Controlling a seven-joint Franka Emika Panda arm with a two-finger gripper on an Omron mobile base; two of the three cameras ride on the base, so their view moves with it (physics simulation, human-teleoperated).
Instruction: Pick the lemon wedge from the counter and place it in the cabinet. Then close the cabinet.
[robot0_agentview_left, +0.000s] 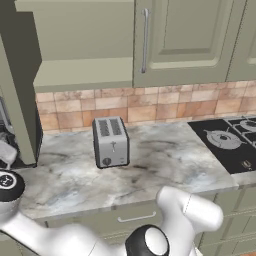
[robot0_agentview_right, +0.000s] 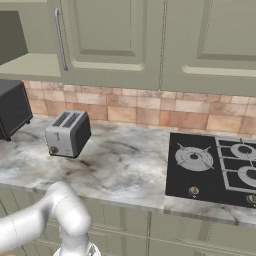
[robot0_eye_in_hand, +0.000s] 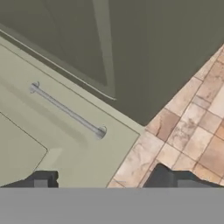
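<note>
The gripper (robot0_eye_in_hand: 105, 183), jaws spread and empty, faces the open cabinet (robot0_eye_in_hand: 131, 48) and a door handle (robot0_eye_in_hand: 67, 111); the counter (robot0_agentview_left: 165, 165) lies well below it.

Even soft light, no glare; faint shadow beside toaster (robot0_agentview_left: 111, 142); pics slightly blurry.

Premises: a domestic kitchen, computer-rendered. Evidence: a grey-white marbled stone worktop (robot0_agentview_left: 165, 160) runs along a wall tiled in terracotta and beige squares (robot0_agentview_right: 150, 110). Olive-green panelled wall cabinets (robot0_agentview_left: 185, 40) with vertical metal bar handles (robot0_agentview_left: 145, 40) hang above it; matching drawers (robot0_agentview_left: 130, 217) sit below. A silver two-slot toaster (robot0_agentview_left: 111, 142) stands on the worktop. A black gas hob (robot0_agentview_right: 215, 167) with burners and front knobs is set into the stone. A dark appliance (robot0_agentview_right: 12, 107) stands at the far left.
</note>
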